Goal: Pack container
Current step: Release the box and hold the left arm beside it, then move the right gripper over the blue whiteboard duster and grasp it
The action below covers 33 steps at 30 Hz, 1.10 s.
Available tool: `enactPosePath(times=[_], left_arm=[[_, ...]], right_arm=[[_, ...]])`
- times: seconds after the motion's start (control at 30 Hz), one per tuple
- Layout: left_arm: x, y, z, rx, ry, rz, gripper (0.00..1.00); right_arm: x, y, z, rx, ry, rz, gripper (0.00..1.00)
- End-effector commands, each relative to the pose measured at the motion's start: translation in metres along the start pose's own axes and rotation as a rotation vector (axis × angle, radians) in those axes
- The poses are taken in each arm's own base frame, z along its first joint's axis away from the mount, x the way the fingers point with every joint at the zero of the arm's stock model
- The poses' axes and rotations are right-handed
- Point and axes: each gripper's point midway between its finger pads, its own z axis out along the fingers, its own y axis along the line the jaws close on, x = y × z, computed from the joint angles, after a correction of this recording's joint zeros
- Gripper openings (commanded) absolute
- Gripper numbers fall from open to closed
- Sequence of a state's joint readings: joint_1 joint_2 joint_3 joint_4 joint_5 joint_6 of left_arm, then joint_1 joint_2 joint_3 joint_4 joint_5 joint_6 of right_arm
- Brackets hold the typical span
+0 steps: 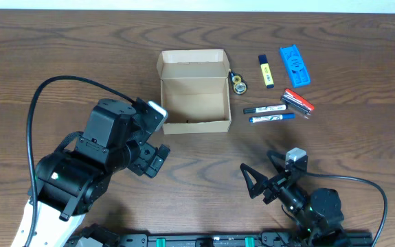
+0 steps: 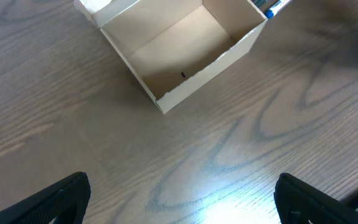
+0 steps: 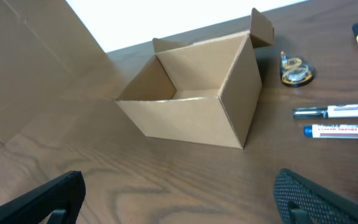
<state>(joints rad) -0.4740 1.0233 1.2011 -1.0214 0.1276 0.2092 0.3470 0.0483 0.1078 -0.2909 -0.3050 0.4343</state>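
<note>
The container (image 1: 194,92) is a tan cardboard box, open and empty, its flap lid folded back at the far side. It also shows in the left wrist view (image 2: 182,53) and in the right wrist view (image 3: 194,99). My left gripper (image 1: 152,140) is open and empty, just left of the box's near corner. My right gripper (image 1: 260,180) is open and empty, low over the table in front of the box. Right of the box lie a tape roll (image 1: 238,84), a yellow highlighter (image 1: 266,71), a flat blue plastic tray, a red item (image 1: 299,101) and two markers (image 1: 269,113).
The loose items lie in a cluster right of the box; the markers (image 3: 343,121) and tape roll (image 3: 296,70) show in the right wrist view. A black rail (image 1: 211,240) runs along the table's front edge. A black cable (image 1: 66,82) loops over the left arm.
</note>
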Motion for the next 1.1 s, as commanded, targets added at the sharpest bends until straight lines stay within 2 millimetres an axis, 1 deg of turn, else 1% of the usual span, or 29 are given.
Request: enactPosePath(times=[0.0, 0.07, 0.2, 0.27, 0.37, 0.47, 0.57, 0.67, 0.73, 0.87, 0.9, 0.93, 1.07], left_arm=[[-0.003, 0.001, -0.002, -0.001, -0.007, -0.010, 0.95], [-0.003, 0.001, -0.002, -0.001, -0.007, -0.010, 0.95], [-0.003, 0.001, -0.002, -0.001, -0.007, -0.010, 0.95], [-0.003, 0.001, -0.002, -0.001, -0.007, -0.010, 0.95], [-0.003, 0.001, -0.002, -0.001, -0.007, -0.010, 0.95], [-0.003, 0.001, -0.002, -0.001, -0.007, -0.010, 0.95], [-0.003, 0.001, -0.002, -0.001, -0.007, -0.010, 0.95], [-0.003, 0.001, -0.002, -0.001, -0.007, -0.010, 0.95], [-0.003, 0.001, -0.002, -0.001, -0.007, -0.010, 0.95], [-0.003, 0.001, -0.002, -0.001, -0.007, -0.010, 0.95], [-0.003, 0.001, -0.002, -0.001, -0.007, -0.010, 0.95], [-0.003, 0.001, -0.002, -0.001, -0.007, -0.010, 0.95], [-0.003, 0.001, -0.002, -0.001, -0.007, -0.010, 0.95]], right_arm=[[-0.018, 0.004, -0.003, 0.015, -0.006, -0.009, 0.99], [-0.029, 0.002, -0.004, 0.049, 0.012, -0.049, 0.99], [-0.058, -0.005, -0.001, 0.139, 0.084, -0.125, 0.99], [-0.074, -0.013, 0.004, 0.190, 0.129, -0.146, 0.99], [-0.098, -0.032, 0.015, 0.262, 0.187, -0.171, 0.99], [-0.123, -0.057, 0.027, 0.327, 0.231, -0.196, 0.99], [-0.145, -0.089, 0.040, 0.393, 0.260, -0.172, 0.99], [-0.162, -0.120, 0.053, 0.433, 0.302, -0.186, 0.99], [-0.167, -0.138, 0.062, 0.451, 0.337, -0.205, 0.99], [-0.173, -0.184, 0.079, 0.533, 0.430, -0.229, 0.99], [-0.173, -0.194, 0.084, 0.544, 0.447, -0.228, 0.99], [-0.174, -0.209, 0.091, 0.563, 0.469, -0.224, 0.99], [-0.171, -0.246, 0.112, 0.571, 0.526, -0.253, 0.99]])
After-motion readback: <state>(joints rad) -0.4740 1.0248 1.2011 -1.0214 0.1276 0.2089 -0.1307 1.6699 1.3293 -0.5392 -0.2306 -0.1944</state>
